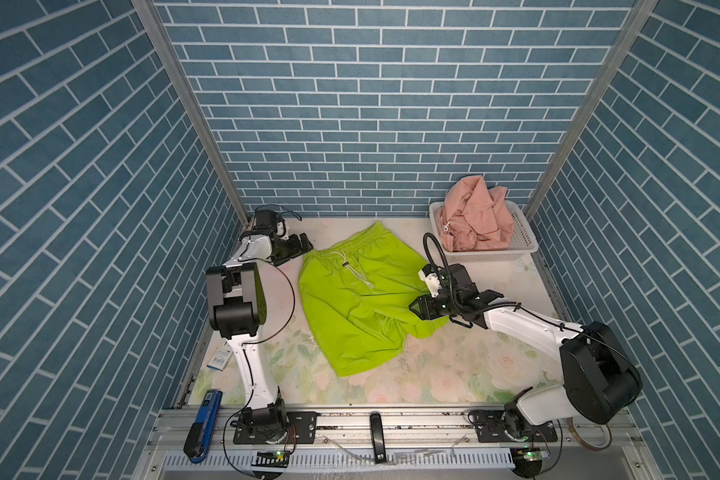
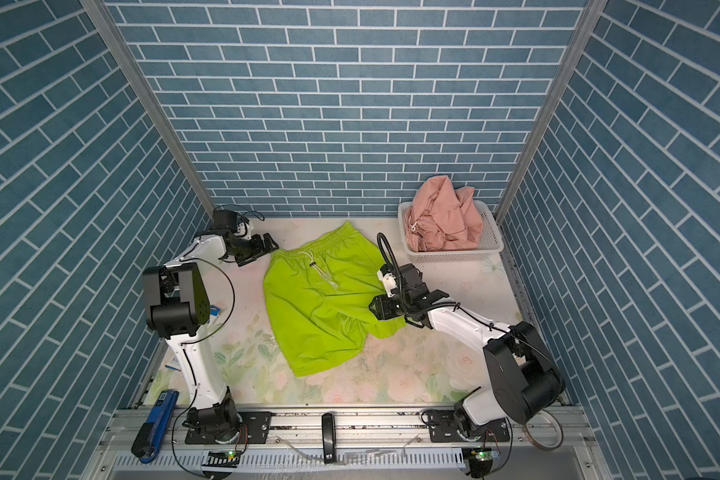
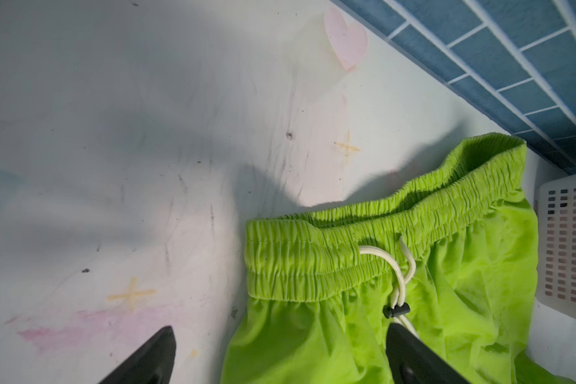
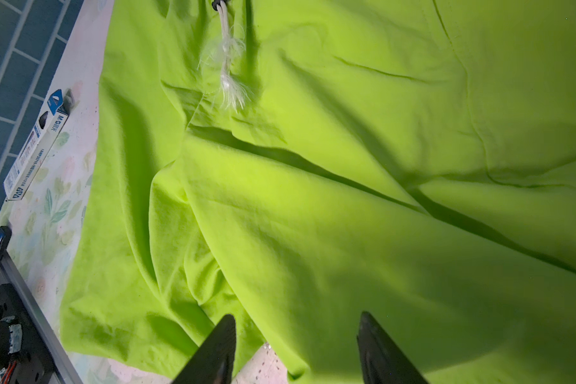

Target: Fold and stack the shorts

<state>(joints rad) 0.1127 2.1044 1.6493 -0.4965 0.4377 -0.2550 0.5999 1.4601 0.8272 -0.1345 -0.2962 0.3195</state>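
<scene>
A: Left gripper (image 3: 280, 329)?
B: Spread wide at the waistband corner of the green shorts (image 1: 350, 307), holding nothing.
A: Right gripper (image 4: 296, 317)?
B: Half spread over 1 green leg, pinching nothing.
A: Around them?
B: Floral table (image 1: 454, 361), blue brick walls (image 1: 350, 104); pink shorts (image 1: 476, 216) heaped in the white basket (image 1: 520, 243), back right.

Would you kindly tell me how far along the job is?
Done: lime green shorts spread on the table, unfolded. In hand: left gripper open by the waistband, right gripper open over a leg. Left: both folds, the stack; pink shorts sit bunched in the basket.
</scene>
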